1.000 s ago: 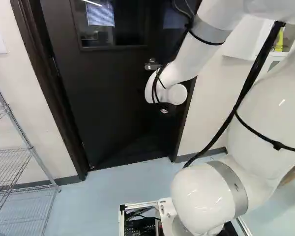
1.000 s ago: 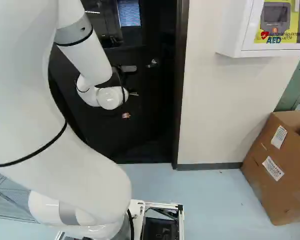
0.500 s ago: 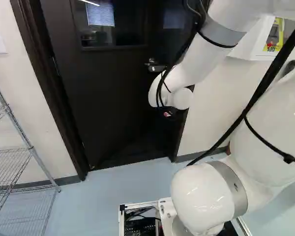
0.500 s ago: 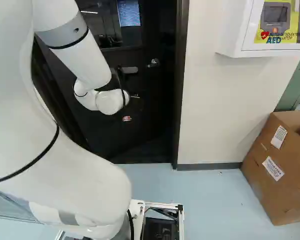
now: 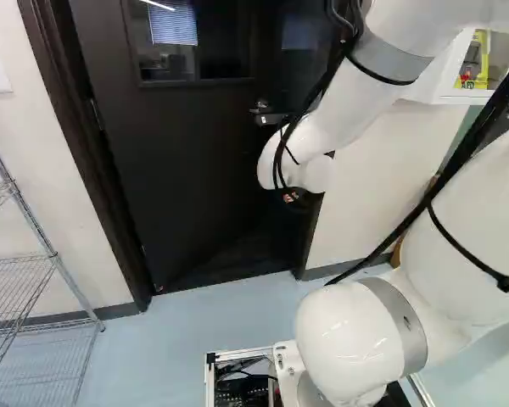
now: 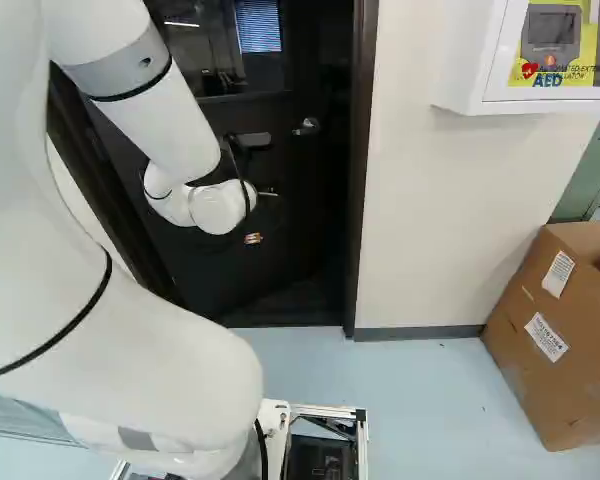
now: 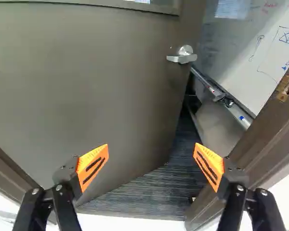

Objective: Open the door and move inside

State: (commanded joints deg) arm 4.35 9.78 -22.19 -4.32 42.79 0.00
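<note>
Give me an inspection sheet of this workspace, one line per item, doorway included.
Surface: pale blue floor before the doorway; dark, ribbed flooring inside it.
Job's things: door ajar, swung inward from its frame; lever handle ungripped.
Clutter: cardboard box by the wall at the right base view's right.
Grippers: end effector open, facing the doorway.
Cables: thick black cable along the arm.
Surroundings: wire shelving, white wall cabinet, whiteboard beyond the door.
</note>
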